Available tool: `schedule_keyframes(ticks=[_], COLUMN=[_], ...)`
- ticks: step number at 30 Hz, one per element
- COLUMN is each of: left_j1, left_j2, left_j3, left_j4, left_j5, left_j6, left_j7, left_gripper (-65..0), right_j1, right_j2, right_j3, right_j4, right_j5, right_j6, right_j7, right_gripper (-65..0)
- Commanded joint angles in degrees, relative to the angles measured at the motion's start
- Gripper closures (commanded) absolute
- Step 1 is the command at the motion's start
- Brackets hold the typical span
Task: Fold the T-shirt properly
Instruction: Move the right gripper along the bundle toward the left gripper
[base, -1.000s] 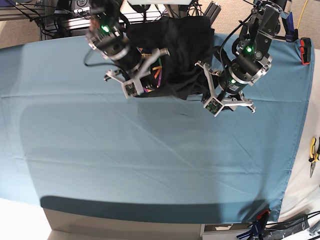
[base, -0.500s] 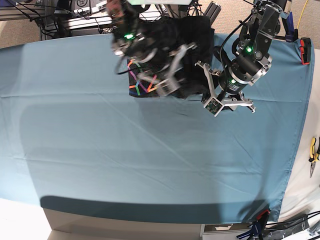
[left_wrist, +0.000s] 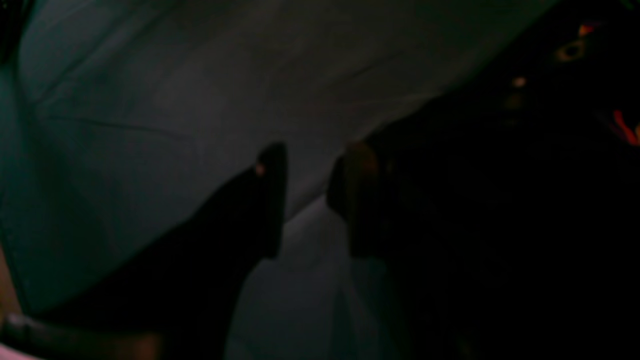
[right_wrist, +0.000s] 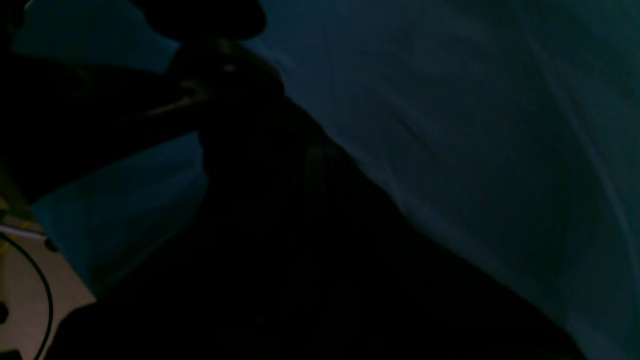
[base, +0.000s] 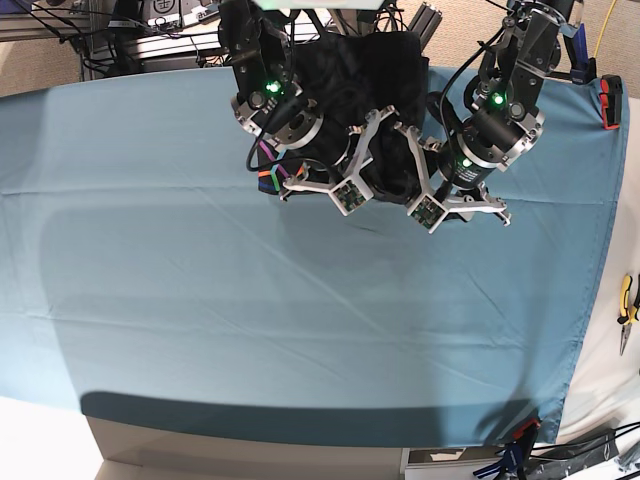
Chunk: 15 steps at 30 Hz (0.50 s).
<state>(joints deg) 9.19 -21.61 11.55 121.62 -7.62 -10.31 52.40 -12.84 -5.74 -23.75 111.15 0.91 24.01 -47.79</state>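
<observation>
The black T-shirt (base: 385, 70) lies bunched at the table's far edge, with a strip of its coloured line print (base: 268, 168) showing at its left. My right gripper (base: 335, 165) is over the shirt's front edge. The right wrist view is very dark and partly filled by the shirt (right_wrist: 300, 275), so the jaws do not show. My left gripper (base: 440, 185) is at the shirt's right front corner. In the left wrist view, the left gripper (left_wrist: 306, 200) is slightly open over the cloth and holds nothing, with the shirt (left_wrist: 500, 225) just to its right.
The teal table cloth (base: 300, 330) covers the table. Pliers (base: 627, 305) lie off its right edge. A red clamp (base: 610, 100) sits at the far right and another clamp (base: 520, 440) at the front right corner. Cables and frames stand behind the table.
My right arm swung to the right, from the shirt's left side onto its front edge beside the left gripper. The shirt's printed part shifted left. The left arm stayed put.
</observation>
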Motion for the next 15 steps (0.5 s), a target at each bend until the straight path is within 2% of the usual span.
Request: schedule_keyframes(ticks=[1,3,5,7,10,12,15], left_j1=[-0.46,-0.46,-0.48,-0.63,-0.63,-0.57,-0.59], left_j2=[-0.33,-0.33,-0.31,-0.33,-0.66,-1.18,-1.44], left_j3=[-0.17,-0.17,-0.17,-0.17,-0.22,-0.22,-0.22], left_j4=[1.01,1.01,1.01,1.01,1.01,1.01,1.01], left_j5=[-0.13,-0.11,1.27,6.10,10.93,11.04,10.99], left_j6=[0.22,0.22,0.22,1.07,5.05,5.22,5.22], left_j7=[-1.36,-1.36,-1.38,-1.33,-1.36,-1.20,-0.98], left_gripper=[-21.3,-21.3,-21.3,-21.3,-21.3,-21.3,-21.3], right_j1=[0.63,0.63,0.81,1.31,1.95,2.36,2.36], right_j2=[-0.48,-0.46,-0.44,-0.42,-0.37,-0.24,-0.24], right_j3=[-0.15,-0.13,-0.11,0.85,4.90,8.59,15.37], right_j4=[0.85,0.85,0.90,0.92,0.92,0.98,1.03], right_j5=[-0.55,-2.95,-7.08,-10.12,-10.38,-8.59,2.10], right_j6=[0.20,0.17,0.15,-0.37,-2.80,-2.91,-2.82], right_j7=[1.42,1.44,1.49,0.85,-0.17,-1.11,-3.34], right_gripper=[0.0,-0.7,-13.8,-24.2,-26.0,-26.2,-34.3])
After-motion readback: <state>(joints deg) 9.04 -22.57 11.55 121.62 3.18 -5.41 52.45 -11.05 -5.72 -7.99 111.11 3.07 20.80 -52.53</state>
